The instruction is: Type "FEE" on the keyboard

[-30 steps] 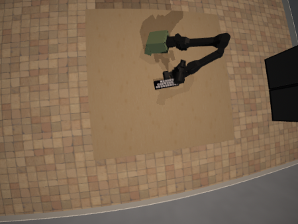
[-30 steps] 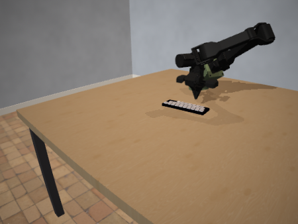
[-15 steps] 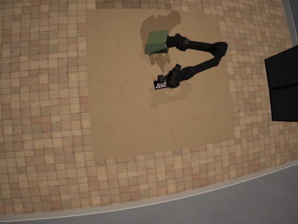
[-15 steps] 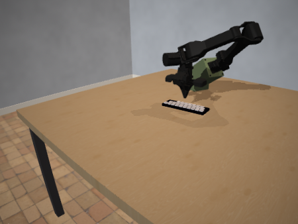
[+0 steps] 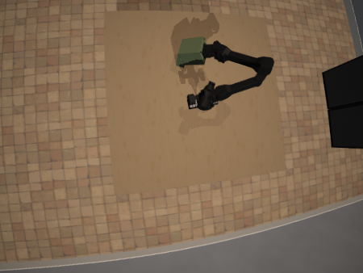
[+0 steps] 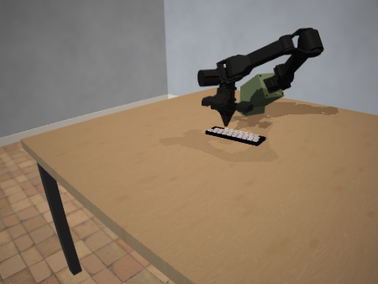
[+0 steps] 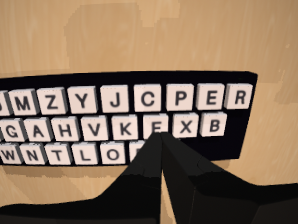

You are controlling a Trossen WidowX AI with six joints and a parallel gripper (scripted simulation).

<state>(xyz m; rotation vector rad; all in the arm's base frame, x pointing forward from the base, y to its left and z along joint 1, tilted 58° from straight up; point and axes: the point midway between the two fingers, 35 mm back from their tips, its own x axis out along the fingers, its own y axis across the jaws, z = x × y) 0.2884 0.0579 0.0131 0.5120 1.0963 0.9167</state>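
Observation:
A black keyboard with white letter keys lies flat on the wooden table. My gripper is shut and empty, pointing straight down at the keyboard. In the wrist view its closed tip sits at the lower edge of the F key in the middle row, between K and X. The E key is in the top row, up and to the right, between P and R. I cannot tell whether the tip touches the key. In the overhead view the arm hides most of the keyboard.
The arm's green base box stands on the table behind the keyboard. Two black panels stand off the table to the right. The table's edge runs along the front left.

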